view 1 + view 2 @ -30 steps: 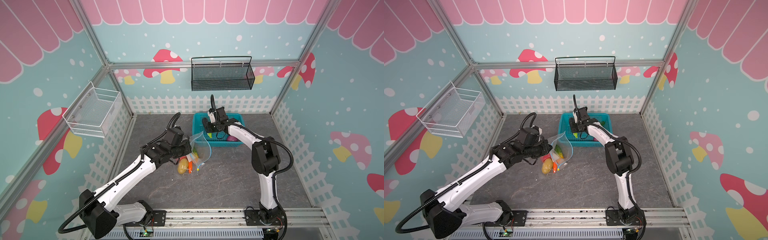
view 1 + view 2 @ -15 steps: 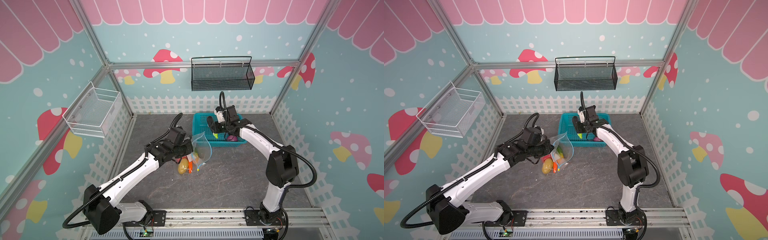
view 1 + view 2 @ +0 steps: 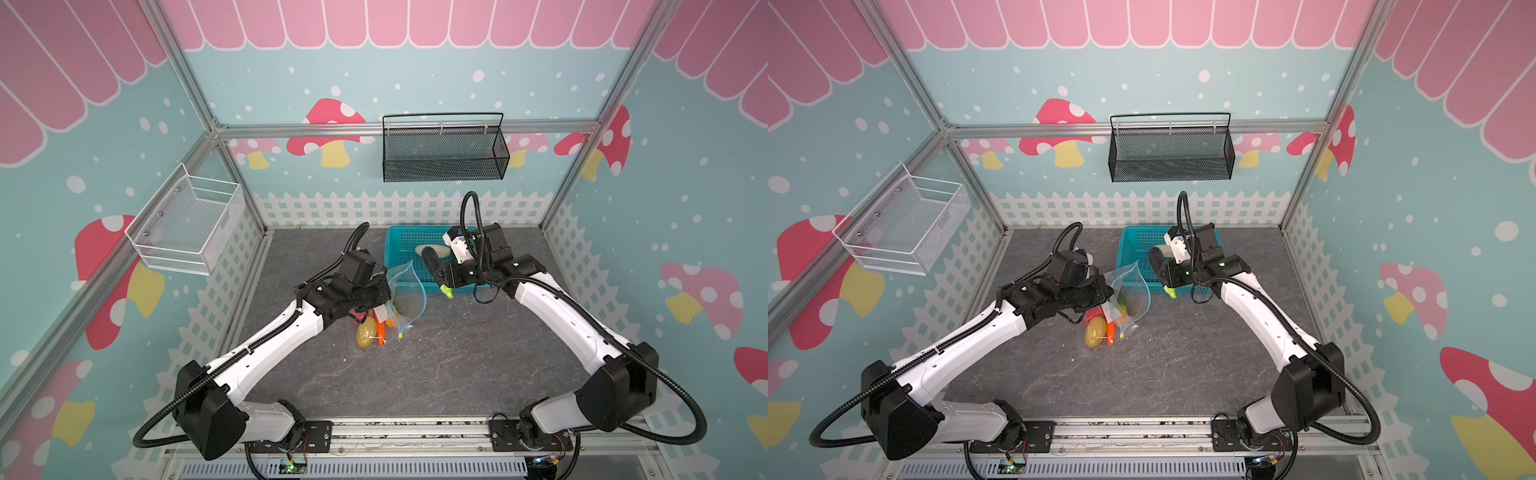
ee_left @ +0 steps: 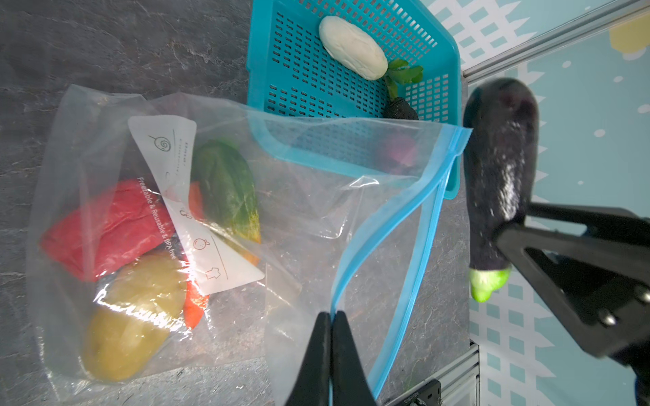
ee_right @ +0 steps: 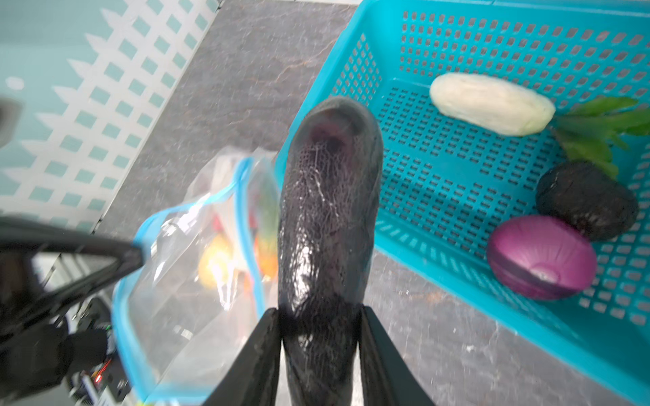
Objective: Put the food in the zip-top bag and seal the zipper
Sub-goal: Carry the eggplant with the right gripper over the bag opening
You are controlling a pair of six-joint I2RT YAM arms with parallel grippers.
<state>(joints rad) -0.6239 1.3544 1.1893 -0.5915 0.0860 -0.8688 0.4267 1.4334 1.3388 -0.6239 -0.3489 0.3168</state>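
Mid-frame in both top views, the zip-top bag (image 3: 409, 286) rests on the surface (image 3: 457, 365), basket (image 3: 401, 245) just behind-right; potato (image 3: 364, 336) and carrot (image 3: 381, 332) lie in the bag, radish (image 4: 353, 47) and onion (image 5: 541, 258) in the basket.

Teal lattice basket (image 3: 399, 249) rests on grey tabletop (image 3: 457, 365); black mesh basket (image 3: 442, 162) hangs on rear wall; white wire basket (image 3: 187, 232) on side wall.

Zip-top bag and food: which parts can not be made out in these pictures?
- Left wrist view: purple onion blurred behind the zip-top bag film.
- Right wrist view: eggplant stem end hidden inside the right gripper, cut off by the edge.
- Same view: potato out of focus.
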